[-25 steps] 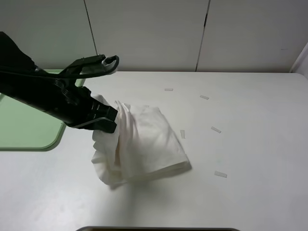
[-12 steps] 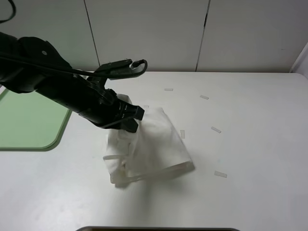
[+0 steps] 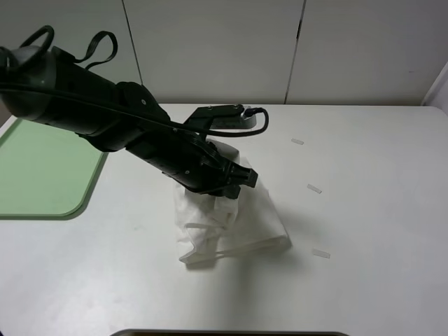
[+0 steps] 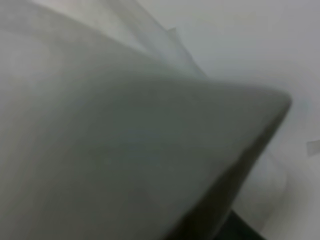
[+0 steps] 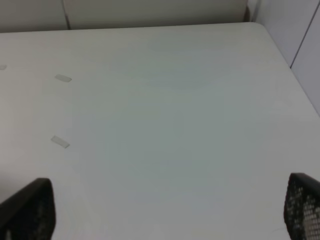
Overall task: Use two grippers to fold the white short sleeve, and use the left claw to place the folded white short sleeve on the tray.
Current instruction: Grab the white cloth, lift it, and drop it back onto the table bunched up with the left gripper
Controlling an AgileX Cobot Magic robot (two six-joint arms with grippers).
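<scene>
The white short sleeve is a bunched, folded bundle hanging below my left claw, which is shut on its upper edge near the table's middle. Its lower part reaches the tabletop or hangs just above it; I cannot tell which. In the left wrist view blurred white short sleeve fills nearly the whole picture and hides the jaws. The pale green tray lies at the far left, well apart from the bundle. My right gripper stands open over bare table, with only its two black fingertips showing.
Small pale tape strips are scattered on the white table to the right of the shirt, and three tape strips show in the right wrist view. White wall panels stand behind the table. A dark edge shows at the front.
My left arm has swung to the right, carrying the white short sleeve away from the tray toward the table's middle. The bundle has grown narrower.
</scene>
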